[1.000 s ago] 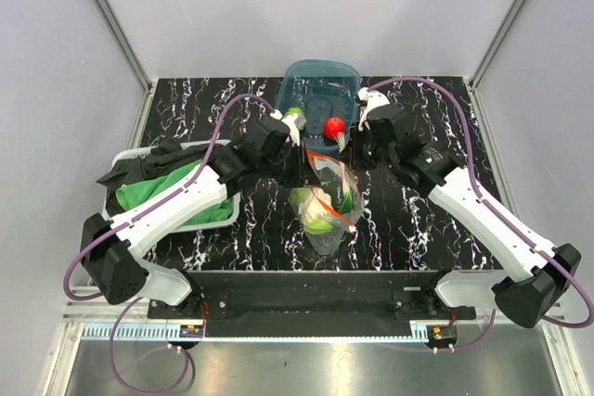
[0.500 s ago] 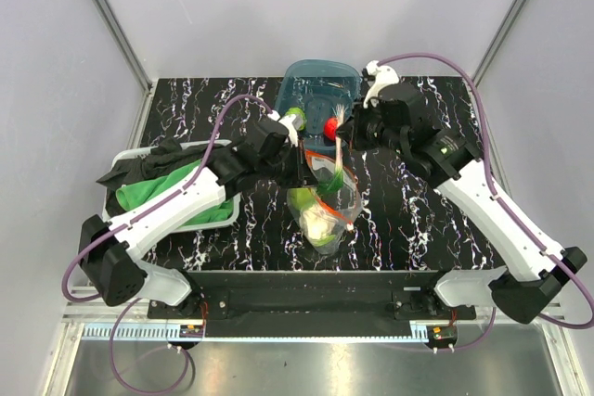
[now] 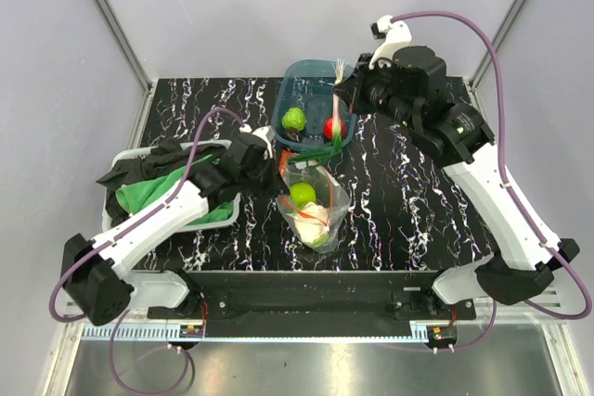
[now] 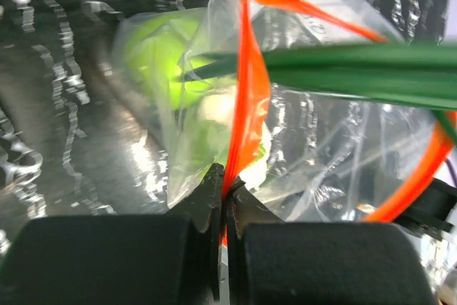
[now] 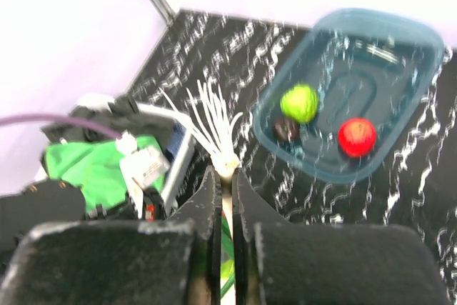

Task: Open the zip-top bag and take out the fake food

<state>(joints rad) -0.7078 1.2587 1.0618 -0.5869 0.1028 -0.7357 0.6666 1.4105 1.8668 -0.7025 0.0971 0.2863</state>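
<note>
Clear crinkly plastic marks your zip-top bag [image 3: 316, 209]. In the overhead view it lies on the black marbled table [image 3: 418, 220], just on the near side of the teal tub [image 3: 316, 90]. Your left arm reaches in low from the tub's left, and the left gripper [image 3: 277, 167] is at the bag's left edge. Your right arm stands high and bent over the tub's right side. The right gripper [image 3: 341, 99] pinches a toy spring onion [image 3: 336, 110], which hangs steeply with its white roots up and its green leaves down at the bag's mouth. A green ridged piece [image 3: 294, 119] and a red piece [image 3: 334, 128] lie in the tub. A green apple [image 3: 301, 194] and a cauliflower [image 3: 316, 221] sit inside the bag. Left of the tub, a tray [image 3: 219, 220] holds a green cloth [image 3: 162, 187].

In your left wrist view, the fingers [image 4: 107, 255] are pressed together on the bag's orange zip strip [image 4: 246, 91]. The mouth gapes beyond them, and the onion's leaves cross it.

In your right wrist view, the fingers [image 5: 314, 262] are closed on the onion's pale stalk just under the roots. The tub lies well below to the right, with a small dark piece [image 5: 287, 128] beside the green one.
</note>
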